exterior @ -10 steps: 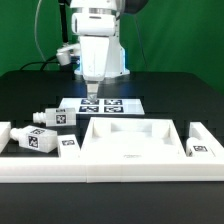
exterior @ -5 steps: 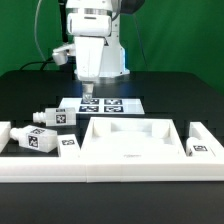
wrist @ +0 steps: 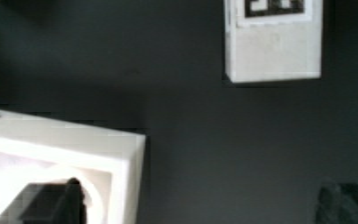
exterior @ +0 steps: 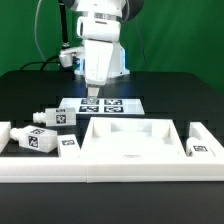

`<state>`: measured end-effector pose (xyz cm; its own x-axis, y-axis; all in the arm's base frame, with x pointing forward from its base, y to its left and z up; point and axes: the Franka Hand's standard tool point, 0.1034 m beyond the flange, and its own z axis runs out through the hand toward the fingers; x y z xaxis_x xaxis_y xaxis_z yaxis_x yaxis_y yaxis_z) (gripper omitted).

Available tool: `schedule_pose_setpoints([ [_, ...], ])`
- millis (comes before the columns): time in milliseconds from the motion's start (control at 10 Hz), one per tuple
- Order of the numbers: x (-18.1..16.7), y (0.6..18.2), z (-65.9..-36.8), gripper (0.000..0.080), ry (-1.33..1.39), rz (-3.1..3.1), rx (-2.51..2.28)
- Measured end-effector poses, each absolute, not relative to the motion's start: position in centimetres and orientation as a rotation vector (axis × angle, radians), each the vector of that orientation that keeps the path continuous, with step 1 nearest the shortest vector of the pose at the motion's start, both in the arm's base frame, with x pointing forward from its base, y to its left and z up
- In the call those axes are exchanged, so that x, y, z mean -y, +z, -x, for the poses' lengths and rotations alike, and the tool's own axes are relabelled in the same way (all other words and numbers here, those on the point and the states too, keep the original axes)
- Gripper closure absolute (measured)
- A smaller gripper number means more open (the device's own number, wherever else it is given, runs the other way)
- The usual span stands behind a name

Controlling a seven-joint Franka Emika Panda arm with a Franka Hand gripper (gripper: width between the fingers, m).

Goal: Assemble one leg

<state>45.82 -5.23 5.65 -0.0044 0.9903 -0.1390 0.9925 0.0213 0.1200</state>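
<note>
White square-section leg (exterior: pixel 52 117) lies on black table (exterior: pixel 165 85).

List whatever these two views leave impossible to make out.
- Exterior view: leftmost white piece, cut by the picture's edge.
- Wrist view: white tagged piece, cut by the edge; leg or marker board, unclear.
- Wrist view: end effector, only dark blurred fingertips at the edge.

Pincer (exterior: pixel 92 96) above black table
</note>
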Motion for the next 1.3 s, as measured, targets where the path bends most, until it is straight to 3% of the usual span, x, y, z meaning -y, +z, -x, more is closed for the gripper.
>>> schedule_pose_setpoints([
  [100, 3.9, 5.8, -46.1, 0.0151, -0.029, -2.068, -2.091],
  [400, 4.0, 5.6, -46.0, 0.0151, -0.043, -2.048, -2.107],
  [900, 6.0, 4.8, -46.0, 0.0151, -0.078, -2.042, -2.056],
  [1300, 2.9, 3.8, -45.7, 0.0151, -0.193, -2.073, -1.954],
])
